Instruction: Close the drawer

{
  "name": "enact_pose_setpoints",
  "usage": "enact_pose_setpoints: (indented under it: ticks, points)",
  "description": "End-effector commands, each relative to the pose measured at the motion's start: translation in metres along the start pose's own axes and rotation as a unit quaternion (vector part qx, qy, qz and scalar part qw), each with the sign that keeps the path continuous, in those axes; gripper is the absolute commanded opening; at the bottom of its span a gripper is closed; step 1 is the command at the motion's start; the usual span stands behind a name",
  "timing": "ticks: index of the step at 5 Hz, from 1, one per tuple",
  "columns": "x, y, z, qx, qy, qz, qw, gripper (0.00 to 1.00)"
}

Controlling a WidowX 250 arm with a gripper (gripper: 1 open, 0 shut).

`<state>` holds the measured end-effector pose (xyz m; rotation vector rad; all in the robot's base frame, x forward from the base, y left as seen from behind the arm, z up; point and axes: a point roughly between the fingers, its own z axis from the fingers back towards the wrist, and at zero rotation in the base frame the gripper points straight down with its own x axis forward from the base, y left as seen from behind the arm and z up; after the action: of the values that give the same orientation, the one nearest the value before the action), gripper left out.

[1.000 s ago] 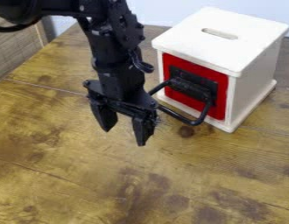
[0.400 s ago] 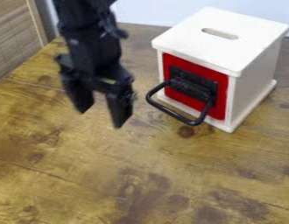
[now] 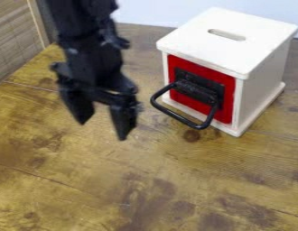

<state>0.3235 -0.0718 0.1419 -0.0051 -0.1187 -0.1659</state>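
The drawer (image 3: pixel 196 88) has a red front panel with a black inset and sits flush in the cream wooden cube (image 3: pixel 230 63) at the upper right. Its large black loop handle (image 3: pixel 183 107) hangs out toward the left and front. My gripper (image 3: pixel 101 117) is black and hangs open and empty over the wooden table, to the left of the handle and apart from it. Its two fingers (image 3: pixel 123 115) point down.
The cream cube has a slot in its top (image 3: pixel 228 35). A wood-plank table (image 3: pixel 139 185) with dark stains spreads below and in front. A wooden panel (image 3: pixel 13 36) stands at the far left.
My gripper moved left, away from the loop handle, then shifted slightly down. The drawer and handle have not moved.
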Motion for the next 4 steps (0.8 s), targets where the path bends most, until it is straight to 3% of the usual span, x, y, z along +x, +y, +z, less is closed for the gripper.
enact_pose_setpoints:
  ticks: [1,3,4]
  points:
    - [0.028,-0.022,0.012,-0.005,-0.026,-0.019,0.9995,1.0]
    - [0.004,-0.015,0.023,-0.012,-0.035,-0.073,0.9967,1.0]
    - [0.001,-0.006,0.016,-0.017,-0.026,-0.096,0.9949,1.0]
